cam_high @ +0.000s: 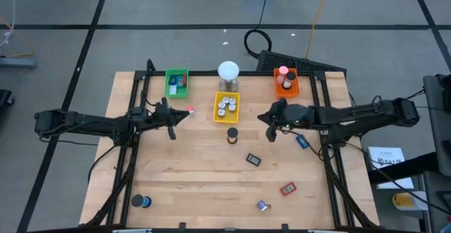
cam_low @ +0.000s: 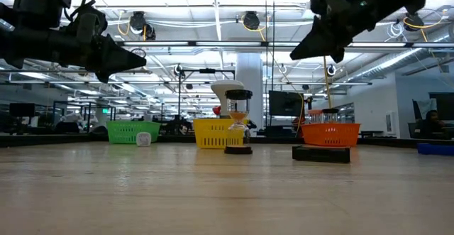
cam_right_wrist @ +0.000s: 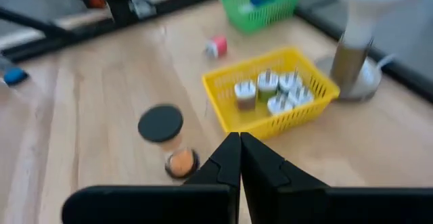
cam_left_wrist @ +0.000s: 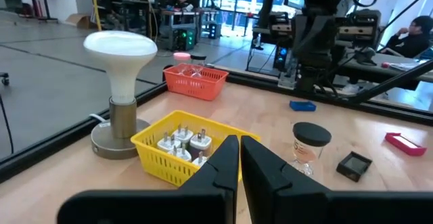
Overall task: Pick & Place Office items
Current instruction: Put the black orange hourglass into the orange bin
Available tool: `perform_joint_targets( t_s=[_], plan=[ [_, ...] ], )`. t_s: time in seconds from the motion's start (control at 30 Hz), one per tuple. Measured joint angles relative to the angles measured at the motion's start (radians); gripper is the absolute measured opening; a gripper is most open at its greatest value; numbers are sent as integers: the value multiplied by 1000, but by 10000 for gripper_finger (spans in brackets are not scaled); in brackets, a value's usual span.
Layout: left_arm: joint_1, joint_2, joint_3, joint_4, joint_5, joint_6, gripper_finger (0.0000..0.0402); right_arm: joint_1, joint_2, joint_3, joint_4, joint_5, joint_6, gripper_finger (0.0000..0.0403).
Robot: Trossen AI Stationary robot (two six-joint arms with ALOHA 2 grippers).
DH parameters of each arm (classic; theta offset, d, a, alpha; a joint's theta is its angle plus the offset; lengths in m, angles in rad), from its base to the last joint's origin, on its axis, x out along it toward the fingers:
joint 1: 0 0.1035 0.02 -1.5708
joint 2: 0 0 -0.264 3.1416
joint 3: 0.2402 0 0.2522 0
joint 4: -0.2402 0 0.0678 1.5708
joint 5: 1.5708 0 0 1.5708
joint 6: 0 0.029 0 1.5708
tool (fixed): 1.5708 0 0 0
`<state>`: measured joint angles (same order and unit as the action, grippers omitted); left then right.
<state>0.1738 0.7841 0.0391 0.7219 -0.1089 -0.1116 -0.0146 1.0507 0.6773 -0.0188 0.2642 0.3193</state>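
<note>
We saw both arms raised above the wooden table (cam_high: 197, 184), neither one carrying anything. The left gripper (cam_high: 171, 133) hung over the table's left half, near the green tray (cam_high: 177, 73), and its fingers (cam_left_wrist: 218, 172) were pressed together with nothing between them. The right gripper (cam_high: 271, 134) hung over the right half, between the yellow tray (cam_high: 216, 110) and the orange tray (cam_high: 277, 86), and its fingers (cam_right_wrist: 229, 162) were likewise closed on nothing.

The office items lay scattered. Silvery-white round bits (cam_high: 226, 105) filled the yellow tray, which stood just in front of the white-domed lamp (cam_high: 228, 72). Blue and white pieces (cam_high: 176, 84) sat in the green tray, and pink and dark cylinders (cam_high: 286, 77) stood in the orange one. A small pink piece (cam_high: 190, 109) rested on the table between the green and yellow trays. A black-capped hourglass with orange sand (cam_high: 232, 135) stood upright just in front of the yellow tray. Nearer the front lay a dark rectangular piece (cam_high: 254, 160), a red rectangular piece (cam_high: 287, 189) and a small silvery piece (cam_high: 262, 205). A blue rectangular piece (cam_high: 301, 141) lay close to the right arm, and a blue round roll (cam_high: 142, 202) sat alone at the front left corner.
</note>
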Motion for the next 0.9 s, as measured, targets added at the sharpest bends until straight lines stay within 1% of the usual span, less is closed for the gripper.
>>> perform_joint_targets(
  t_s=[0.1,0.17,0.23,0.33,0.43,0.5,0.57,0.6,0.77,0.83,0.9],
  plan=[
    [0,0,0,0,0,0,17,19,46,62,-75,-2,43,0],
    [0,0,0,0,0,0,17,27,61,82,-62,-4,67,0],
    [0,0,0,0,0,0,17,40,64,86,-1,-5,33,0],
    [0,0,0,0,0,0,17,55,63,61,146,-5,-47,0],
    [0,0,0,0,-1,1,17,71,63,18,280,-9,-69,0],
    [0,0,0,0,-1,1,17,75,63,3,317,-50,-84,0],
    [0,0,0,0,-1,0,17,76,63,9,277,-82,-74,0],
    [0,0,0,0,-1,1,17,77,63,23,232,-78,-70,0],
    [0,0,0,0,-2,1,17,112,88,155,-11,73,-71,11],
    [0,0,0,1,-2,2,17,122,114,212,-92,86,-56,25],
    [0,0,0,1,-3,1,17,128,150,262,-136,92,-40,45]
  ],
)
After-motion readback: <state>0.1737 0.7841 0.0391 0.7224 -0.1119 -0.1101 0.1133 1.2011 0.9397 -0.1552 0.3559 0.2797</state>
